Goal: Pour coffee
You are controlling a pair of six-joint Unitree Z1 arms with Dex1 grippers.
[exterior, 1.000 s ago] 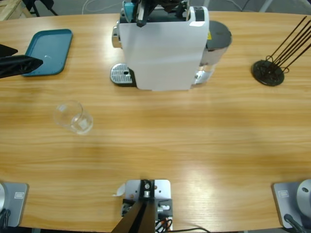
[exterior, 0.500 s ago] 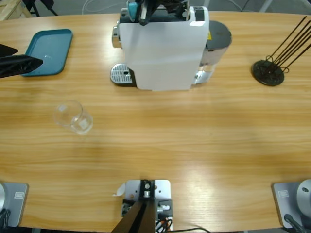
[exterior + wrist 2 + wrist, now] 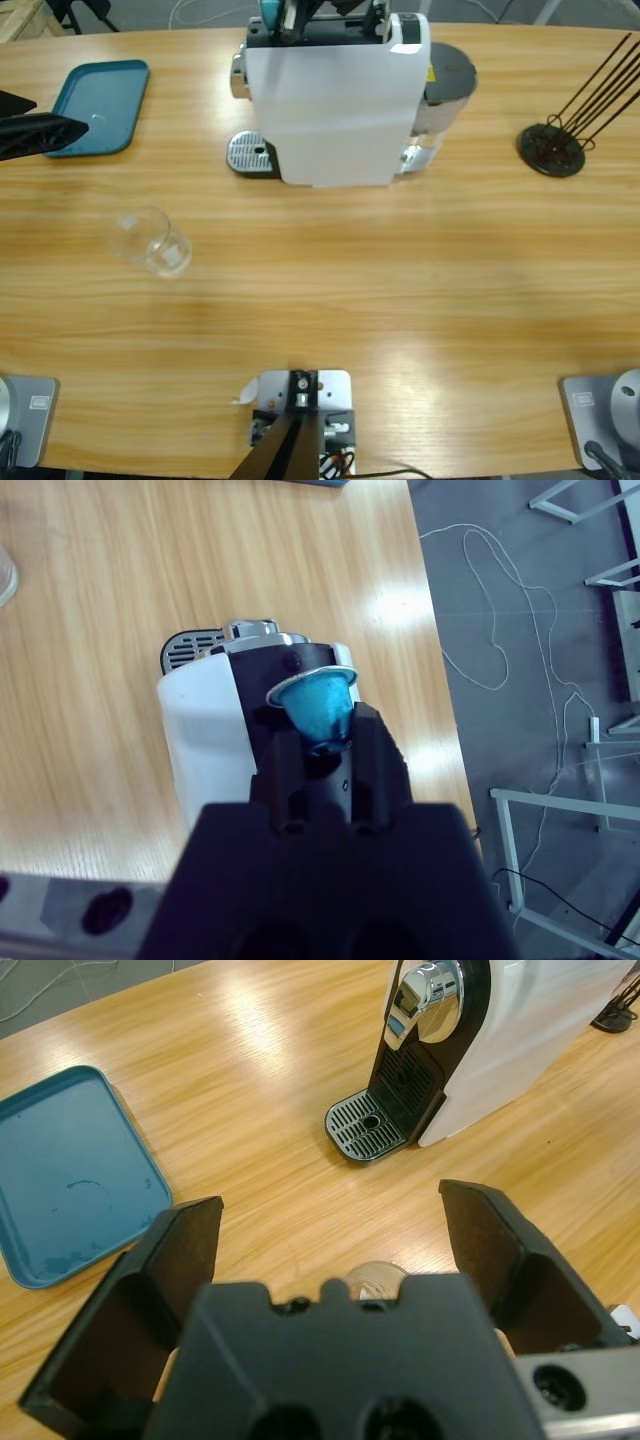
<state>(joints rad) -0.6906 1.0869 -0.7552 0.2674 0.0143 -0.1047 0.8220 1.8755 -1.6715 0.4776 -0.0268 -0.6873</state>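
No coffee is visible anywhere — the task is judged at an early stage. The tray (image 3: 98, 107) lies at far left. The left gripper (image 3: 335, 1235) hangs with jaws wide open and empty, the glass (image 3: 150, 240) just below them, also empty. The right gripper (image 3: 322, 742) clamps a blue capsule (image 3: 318, 702) above the machine (image 3: 335, 95) — not yet loaded; brewing and pouring remain.

Both hands are matte black plastic: the left hand (image 3: 330, 1250) has broad flat fingers, the right hand (image 3: 325, 745) a blocky body.
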